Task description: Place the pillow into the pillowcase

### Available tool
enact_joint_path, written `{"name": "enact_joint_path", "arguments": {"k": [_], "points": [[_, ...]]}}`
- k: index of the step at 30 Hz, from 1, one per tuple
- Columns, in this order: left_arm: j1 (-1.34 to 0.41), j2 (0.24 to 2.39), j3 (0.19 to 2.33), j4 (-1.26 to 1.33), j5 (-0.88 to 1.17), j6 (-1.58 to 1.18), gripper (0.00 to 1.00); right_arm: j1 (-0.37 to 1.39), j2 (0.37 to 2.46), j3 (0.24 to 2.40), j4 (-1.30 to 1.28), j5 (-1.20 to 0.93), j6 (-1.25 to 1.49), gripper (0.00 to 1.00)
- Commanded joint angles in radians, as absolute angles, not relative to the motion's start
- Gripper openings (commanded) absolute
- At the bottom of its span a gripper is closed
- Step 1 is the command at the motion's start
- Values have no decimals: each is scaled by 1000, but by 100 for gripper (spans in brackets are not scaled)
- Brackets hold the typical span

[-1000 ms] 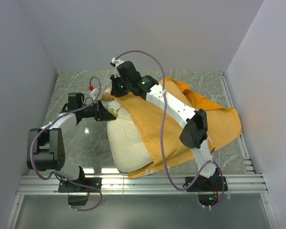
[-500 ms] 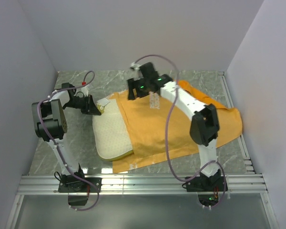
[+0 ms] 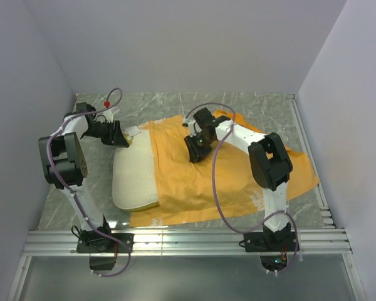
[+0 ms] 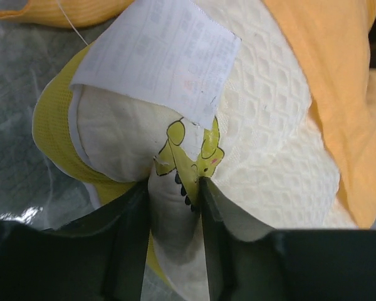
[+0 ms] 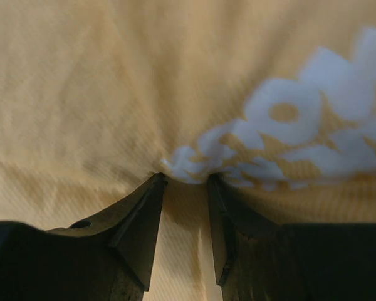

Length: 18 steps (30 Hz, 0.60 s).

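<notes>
The left gripper (image 4: 175, 182) clasps the pillow's (image 3: 133, 182) far corner. The right gripper (image 5: 185, 179), part open, presses the pillowcase (image 3: 238, 188) on top. The pillow's uncovered end sticks out leftward, nearer the left arm.

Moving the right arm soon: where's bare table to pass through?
Bare table: the strip between the pillowcase and the back wall, widest at the far right corner. Crowded: far left, where the left gripper pinches the pillow, and the pillowcase's middle under the right gripper.

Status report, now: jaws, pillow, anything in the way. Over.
Left jaws pinching pillow corner. Right jaws part open against pillowcase top fabric. Pillow partly in, end by left arm exposed. Only the right arm lies across the case.
</notes>
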<state>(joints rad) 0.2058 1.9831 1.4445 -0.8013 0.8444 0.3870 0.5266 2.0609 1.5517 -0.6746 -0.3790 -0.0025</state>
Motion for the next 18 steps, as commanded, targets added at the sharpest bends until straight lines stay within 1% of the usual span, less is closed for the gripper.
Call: {"name": "enact_joint_path", "arguments": {"k": [1, 2, 4, 5, 6, 7, 9, 10, 11, 12, 13, 15, 16, 18], "points": [[212, 1881, 1417, -766, 818, 394, 42, 661, 2019, 1468, -752, -595, -32, 44], [213, 1852, 1402, -752, 815, 388, 44, 696, 2007, 1465, -747, -633, -31, 45], [213, 1827, 1393, -749, 816, 382, 46, 710, 1987, 1501, -771, -647, -34, 48], [213, 1809, 1388, -756, 815, 382, 46, 707, 1982, 1526, -787, -641, -34, 53], [212, 1798, 1376, -759, 815, 385, 46, 686, 1965, 1582, -826, -612, -50, 56], [213, 1789, 1367, -761, 810, 385, 47, 669, 1951, 1607, -845, -598, -57, 64], [213, 1757, 1326, -747, 799, 385, 47, 618, 1884, 1669, -877, -569, -63, 70], [213, 1749, 1309, -739, 796, 385, 47, 556, 1861, 1684, -885, -552, -64, 75], [213, 1738, 1278, -732, 792, 385, 47, 514, 1838, 1701, -894, -542, -67, 78], [212, 1733, 1266, -720, 788, 385, 47, 477, 1797, 1719, -913, -526, -77, 83], [213, 1733, 1256, -716, 788, 387, 48, 404, 1780, 1747, -917, -456, -81, 83], [213, 1735, 1240, -719, 793, 399, 47, 345, 1753, 1773, -945, -340, -121, 83], [213, 1738, 1236, -722, 796, 399, 47, 292, 1750, 1772, -949, -222, -139, 82], [213, 1736, 1227, -719, 796, 399, 47, 247, 1747, 1744, -954, -106, -190, 79]]}}
